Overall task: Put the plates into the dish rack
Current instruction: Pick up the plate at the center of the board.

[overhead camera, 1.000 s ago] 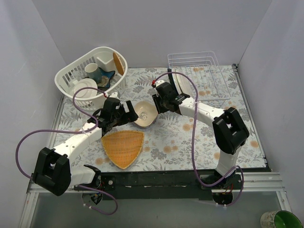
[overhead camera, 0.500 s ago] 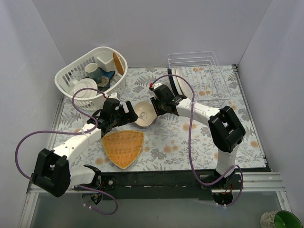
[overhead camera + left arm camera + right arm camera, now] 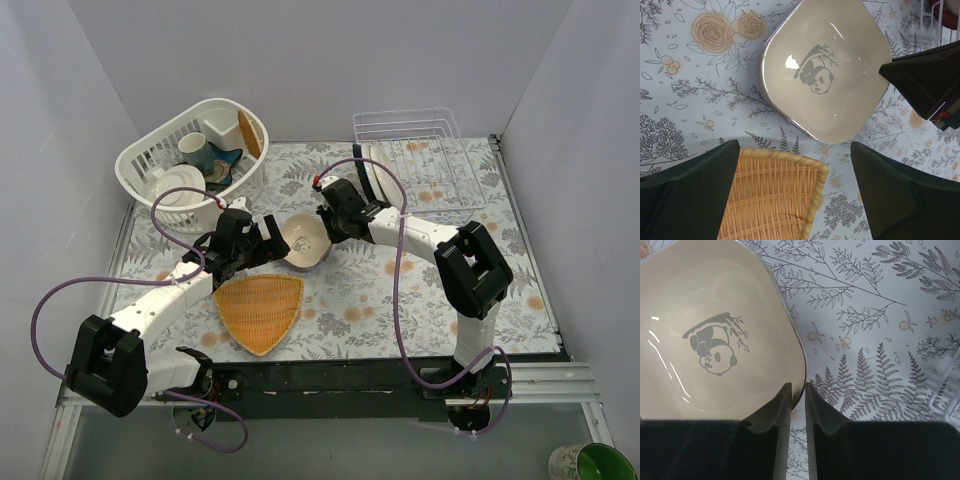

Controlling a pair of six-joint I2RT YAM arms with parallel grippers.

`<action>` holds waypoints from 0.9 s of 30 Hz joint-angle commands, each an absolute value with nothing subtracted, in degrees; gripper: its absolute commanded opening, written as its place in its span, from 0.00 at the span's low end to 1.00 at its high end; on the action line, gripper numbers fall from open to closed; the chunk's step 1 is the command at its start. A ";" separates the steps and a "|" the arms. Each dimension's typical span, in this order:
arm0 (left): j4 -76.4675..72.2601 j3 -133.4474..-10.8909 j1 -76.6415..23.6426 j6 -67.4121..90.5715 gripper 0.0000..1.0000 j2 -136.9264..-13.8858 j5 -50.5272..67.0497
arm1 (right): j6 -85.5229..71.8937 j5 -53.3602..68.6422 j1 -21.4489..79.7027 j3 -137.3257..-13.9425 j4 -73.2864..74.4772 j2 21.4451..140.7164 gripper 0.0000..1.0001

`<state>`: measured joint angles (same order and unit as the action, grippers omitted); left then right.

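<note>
At the middle of the flower-printed table (image 3: 400, 290), the right gripper (image 3: 797, 388) has its flat black fingers at a thin gap, pinching the rim of the glossy cream dish (image 3: 715, 315), a rounded square with a grey panda print. The left gripper (image 3: 794, 146) hangs spread wide above that dish and the orange woven tray (image 3: 770, 200). The thin white wire rack (image 3: 430, 150) stands at the back right, well apart from the dish.

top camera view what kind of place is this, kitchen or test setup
Probably a lab test cell: plain grey walls box in a floral-print table holding a white wire dish rack, two black-and-white robot arms bolted to its near edge.
</note>
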<state>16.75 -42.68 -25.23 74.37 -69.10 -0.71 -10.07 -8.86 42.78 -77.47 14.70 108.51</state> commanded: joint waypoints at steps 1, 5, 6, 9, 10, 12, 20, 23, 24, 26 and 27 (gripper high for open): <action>17.05 -42.10 -24.87 74.44 0.93 -66.97 -1.41 | -9.58 -9.23 43.07 -78.93 12.39 108.02 0.22; 16.79 -41.66 -24.87 74.71 0.93 -66.71 -1.23 | -9.58 -9.40 43.07 -78.58 11.78 106.71 0.22; 16.70 -41.49 -24.87 74.71 0.93 -66.71 -1.14 | -9.67 -9.40 43.07 -78.49 11.43 106.44 0.21; 16.44 -41.40 -24.87 74.88 0.93 -66.71 -0.97 | -9.84 -9.32 43.07 -78.49 10.99 105.30 0.20; 16.52 -41.22 -24.87 74.97 0.93 -66.71 -0.97 | -9.84 -9.23 42.98 -78.57 11.07 105.03 0.20; 16.35 -41.22 -24.87 74.97 0.93 -66.71 -0.88 | -10.11 -8.97 43.07 -78.84 11.07 104.24 0.20; 16.35 -40.96 -24.87 75.15 0.93 -66.27 -0.88 | -10.63 -8.88 43.07 -80.86 11.95 101.69 0.19; 16.26 -40.69 -24.87 75.23 0.93 -66.01 -0.88 | -10.81 -8.96 43.07 -81.91 12.48 101.17 0.19; 16.26 -40.61 -24.87 75.32 0.93 -65.92 -0.88 | -10.90 -9.05 43.07 -82.18 12.57 100.90 0.19; 16.35 -40.61 -24.87 75.41 0.93 -65.83 -0.79 | -11.16 -9.14 42.98 -82.44 12.74 100.29 0.18; 16.35 -40.43 -24.87 75.41 0.93 -65.74 -0.79 | -11.08 -9.23 42.98 -82.53 12.83 100.11 0.18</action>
<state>16.69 -41.28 -25.23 75.26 -68.01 -0.67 -10.55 -8.88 42.78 -79.57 13.50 103.81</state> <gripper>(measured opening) 0.929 0.188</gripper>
